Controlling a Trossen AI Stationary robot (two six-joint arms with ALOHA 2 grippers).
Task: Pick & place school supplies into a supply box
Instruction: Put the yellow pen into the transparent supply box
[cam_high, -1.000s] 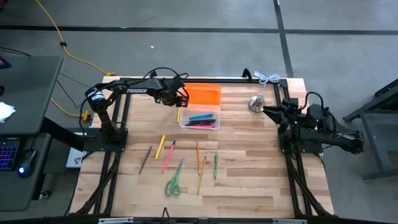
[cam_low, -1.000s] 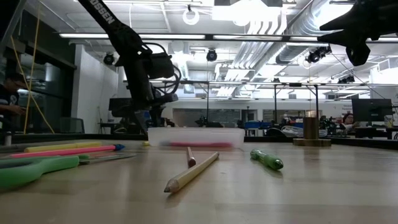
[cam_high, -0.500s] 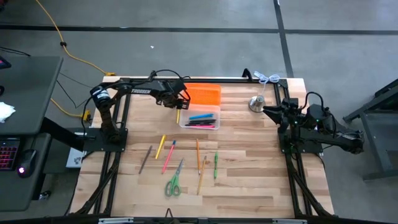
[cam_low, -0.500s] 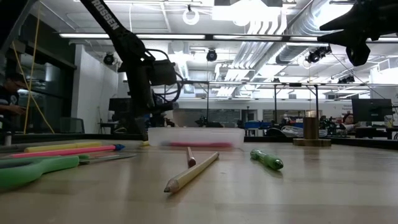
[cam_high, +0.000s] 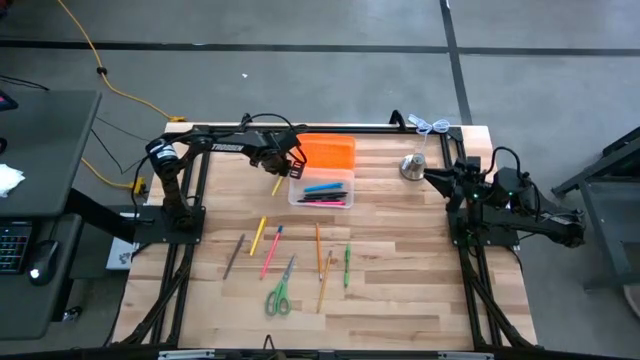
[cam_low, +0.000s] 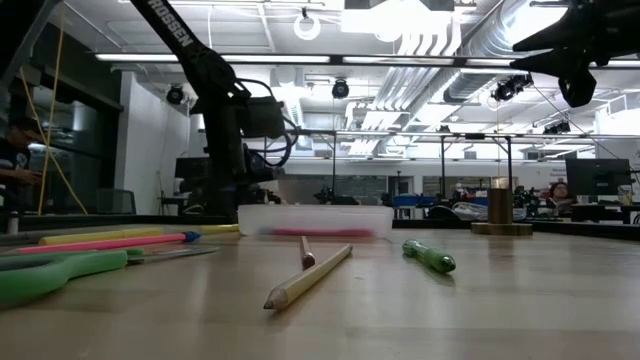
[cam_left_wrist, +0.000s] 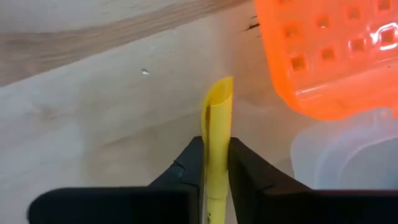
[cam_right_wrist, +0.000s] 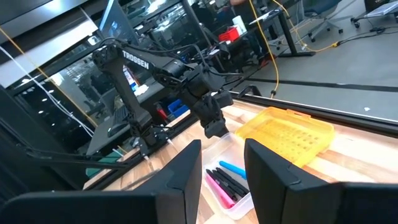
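From above, your left claw holds a yellow pen just left of the box at the tabletop's far side. Scissors and pencils lie nearer. Your right claw waits at far right, fingers parted, empty. In the left wrist view, the fingers pinch the pen beside the orange lid.

Light butcher-block wooden tabletop, grey concrete floor crossed by dark seams, dark desk alongside, bright ceiling strip lights, exposed silver ducts
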